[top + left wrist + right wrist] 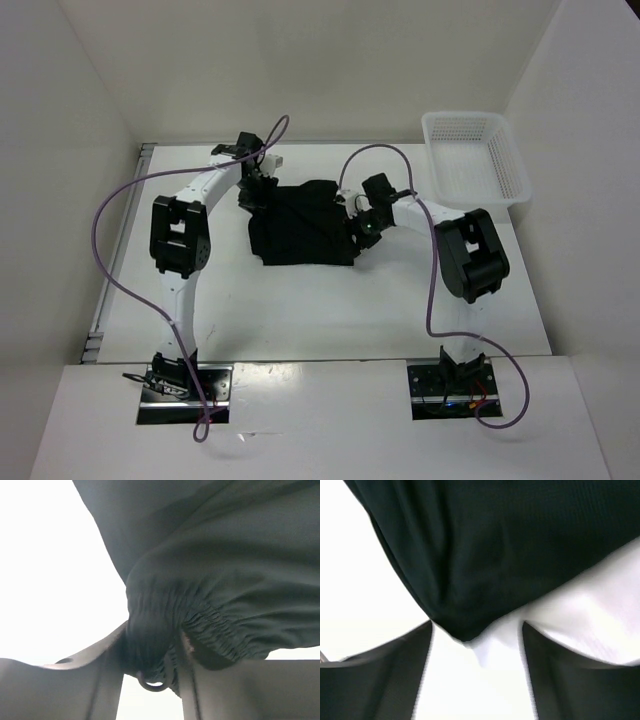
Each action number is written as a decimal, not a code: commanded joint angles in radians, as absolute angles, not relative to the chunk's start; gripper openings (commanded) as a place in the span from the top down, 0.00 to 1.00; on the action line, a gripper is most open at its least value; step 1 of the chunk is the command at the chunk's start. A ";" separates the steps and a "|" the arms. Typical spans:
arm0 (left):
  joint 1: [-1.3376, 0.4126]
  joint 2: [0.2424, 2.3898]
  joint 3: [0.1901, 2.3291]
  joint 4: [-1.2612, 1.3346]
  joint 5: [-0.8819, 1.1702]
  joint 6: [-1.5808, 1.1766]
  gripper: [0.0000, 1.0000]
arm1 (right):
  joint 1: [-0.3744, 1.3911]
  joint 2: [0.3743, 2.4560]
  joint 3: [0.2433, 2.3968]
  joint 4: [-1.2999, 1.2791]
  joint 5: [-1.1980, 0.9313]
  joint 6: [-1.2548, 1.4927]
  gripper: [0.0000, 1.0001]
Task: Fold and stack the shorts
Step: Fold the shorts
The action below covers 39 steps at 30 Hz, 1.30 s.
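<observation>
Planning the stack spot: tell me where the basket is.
In the top view the basket sits at the table's far right corner, just beyond the right arm, with the shorts to its left.

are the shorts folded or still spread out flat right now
Folded, loosely: the shorts lie as one compact squarish bundle, no separate legs spread out.

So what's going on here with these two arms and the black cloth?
Two robot arms are handling black shorts lying on the white table. The left claw is opening around the gathered waistband; the right claw stands open at a fabric corner. A white basket sits at the far right.
</observation>
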State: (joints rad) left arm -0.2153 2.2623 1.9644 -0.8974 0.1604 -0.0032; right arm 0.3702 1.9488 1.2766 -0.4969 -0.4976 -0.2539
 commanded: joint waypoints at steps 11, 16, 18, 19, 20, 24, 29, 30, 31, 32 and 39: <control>-0.176 2.192 1.976 -0.905 0.150 0.000 0.25 | 0.316 2.026 1.725 -0.469 -0.385 -0.230 0.49; -0.167 2.192 1.976 -0.923 0.150 0.000 0.21 | 0.350 2.190 1.847 -0.439 -0.332 -0.218 0.53; -0.167 2.192 1.976 -0.923 0.150 0.000 0.19 | 0.350 2.220 1.859 -0.428 -0.321 -0.209 0.50; -0.167 2.203 1.967 -0.923 0.159 0.000 0.18 | 0.350 2.244 1.868 -0.428 -0.321 -0.198 0.50; -0.167 2.213 1.967 -0.923 0.160 0.000 0.18 | 0.350 2.255 1.877 -0.428 -0.321 -0.198 0.49; -0.167 2.255 1.976 -0.933 0.160 0.000 0.20 | 0.359 2.287 1.888 -0.408 -0.310 -0.189 0.43; -0.167 2.278 1.976 -0.956 0.195 0.000 0.38 | 0.359 2.296 1.870 -0.408 -0.310 -0.180 0.65; -0.167 2.289 1.976 -0.956 0.195 0.000 0.47 | 0.359 2.296 1.870 -0.408 -0.299 -0.179 0.78; -0.167 2.289 1.976 -0.956 0.195 0.000 0.64 | 0.359 2.296 1.870 -0.399 -0.288 -0.170 0.84; -0.167 2.298 1.976 -0.956 0.195 0.000 0.71 | 0.359 2.296 1.870 -0.399 -0.288 -0.170 0.88; -0.123 2.289 1.991 -0.956 0.164 0.000 1.00 | 0.350 2.269 1.927 -0.390 -0.290 -0.160 1.00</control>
State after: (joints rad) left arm -0.1585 2.2810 1.9526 -0.9386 0.1730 -0.0040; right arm 0.3508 2.3150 1.8568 -0.4351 -0.2962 -0.1688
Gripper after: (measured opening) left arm 0.019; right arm 0.010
